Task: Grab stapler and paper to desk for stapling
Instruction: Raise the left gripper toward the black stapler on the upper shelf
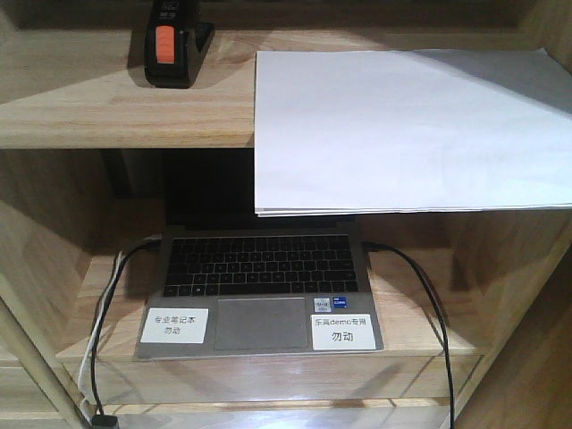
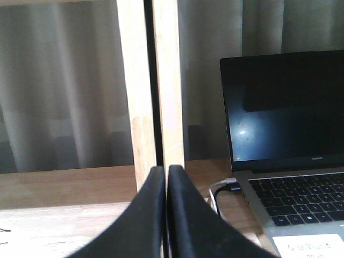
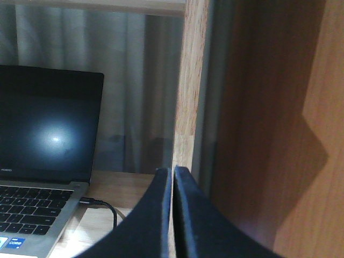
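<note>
The stapler [image 1: 170, 46] sits left of the paper [image 1: 402, 125] on the shelf [image 1: 107, 107] above the laptop [image 1: 261, 268].

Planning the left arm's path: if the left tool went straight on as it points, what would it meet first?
Most likely the wooden post directly ahead of the left tool; the laptop lies off to one side. Distance is unclear.

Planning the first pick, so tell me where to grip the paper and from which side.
Grip the paper by its front edge, coming from the front. The stack lies flat on the upper shelf, but that edge overhangs the shelf lip above the laptop, so one finger could likely slide under and one over. The right gripper, now shut, would have to open first.
</note>
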